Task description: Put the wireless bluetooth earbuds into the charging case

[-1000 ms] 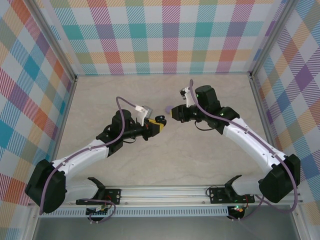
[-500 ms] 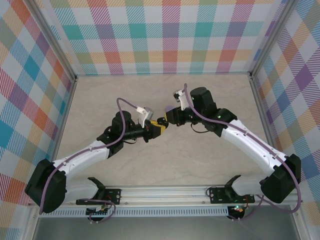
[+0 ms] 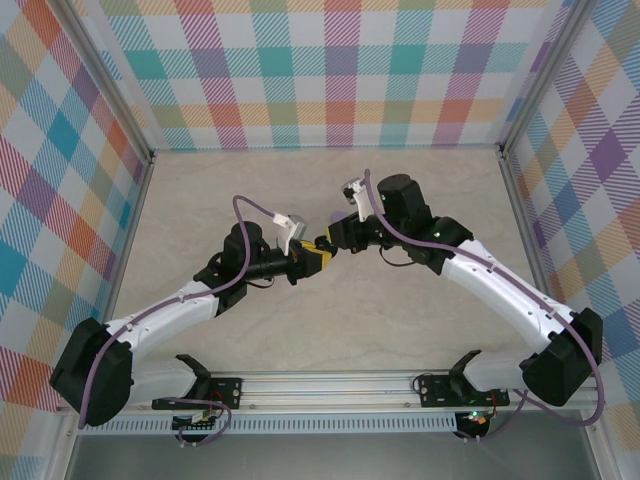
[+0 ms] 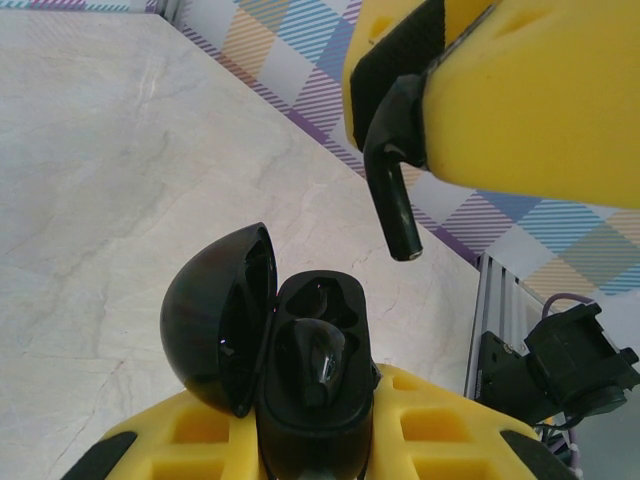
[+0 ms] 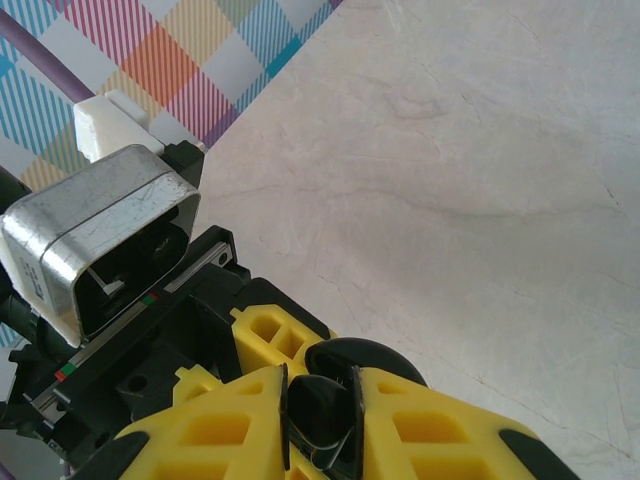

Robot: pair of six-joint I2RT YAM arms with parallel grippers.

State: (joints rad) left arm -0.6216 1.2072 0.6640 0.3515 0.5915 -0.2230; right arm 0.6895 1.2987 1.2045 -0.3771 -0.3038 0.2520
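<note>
Nearest us in the left wrist view, the left gripper [image 4: 315, 445] is clamped tight around the base of the black case [image 4: 318, 400], keeping its mouth turned up for loading. The lid [image 4: 215, 315] hangs open to the left, out of the way. One black earbud [image 4: 318, 362] sits in the nearer well; the farther well [image 4: 322, 295] looks empty.

Just above and to the right, apart from the case, the right gripper [image 4: 425, 85] is almost closed, pinching a second earbud [image 4: 392, 195] by its head. The stem points down toward the case, and we judge it is not yet lined up for the free well. Beyond lie the marbled bench [image 4: 100, 150] and the checked wall [image 4: 300, 60].

The yellow fingers bury the second earbud's head and the case's lower body. In the right wrist view that earbud is a dark sliver between the fingers, which block the wells. From above, the grippers meet tip to tip, and the case and earbuds are too small to make out.
</note>
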